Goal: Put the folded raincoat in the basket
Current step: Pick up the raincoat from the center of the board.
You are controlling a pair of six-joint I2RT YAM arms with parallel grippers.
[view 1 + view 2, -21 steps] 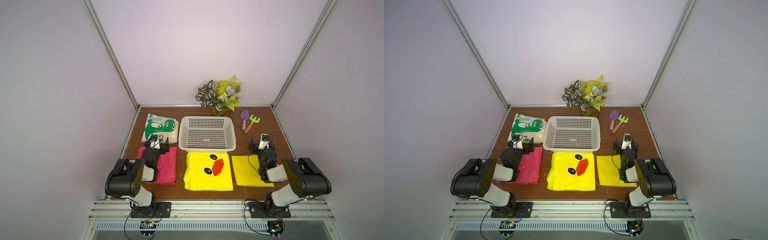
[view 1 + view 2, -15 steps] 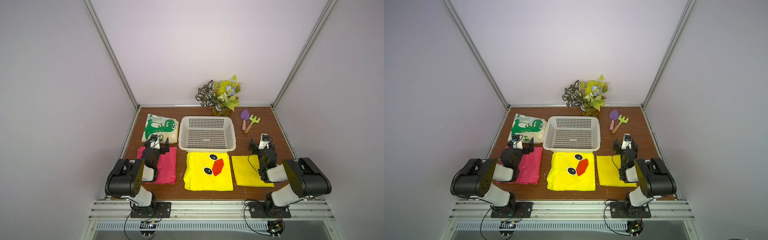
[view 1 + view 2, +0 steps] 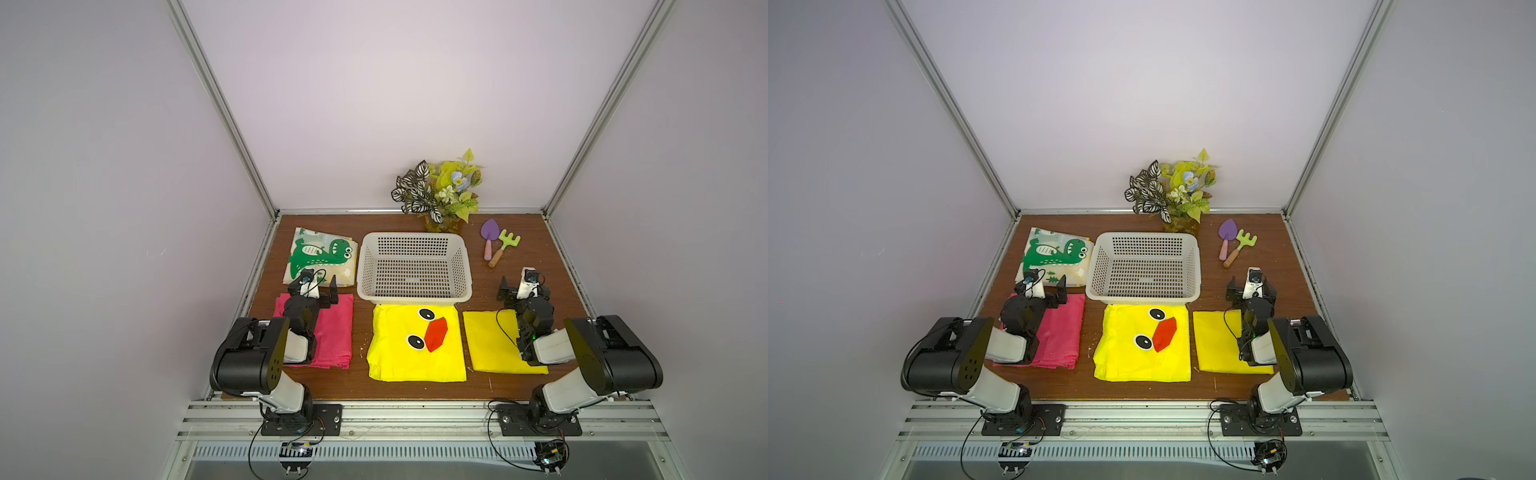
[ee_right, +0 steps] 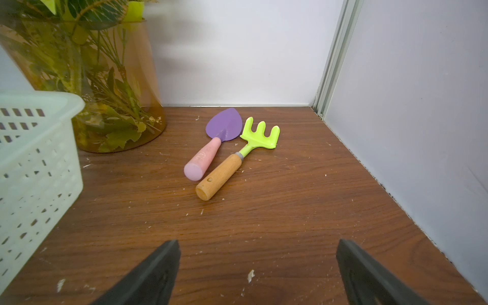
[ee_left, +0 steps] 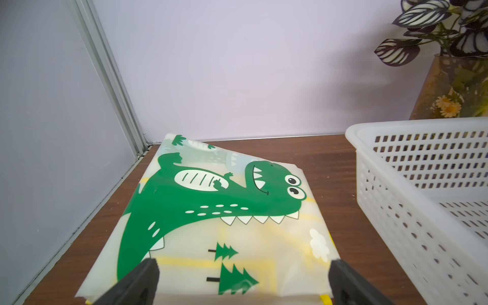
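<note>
left hand (image 5: pixel 242 261) and right hand (image 4: pixel 257 241) gape empty; best pinch all layers of the translucent dinosaur-print folded raincoat (image 5: pixel 211 211) at its six o'clock edge.

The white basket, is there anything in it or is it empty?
Empty. In a top view the basket shows its perforated floor bare from wall to wall, with nothing lying in it.

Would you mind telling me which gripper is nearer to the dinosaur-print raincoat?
Left. The left gripper is at the near edge of the dinosaur-print raincoat; the right gripper is to the right of the basket.
</note>
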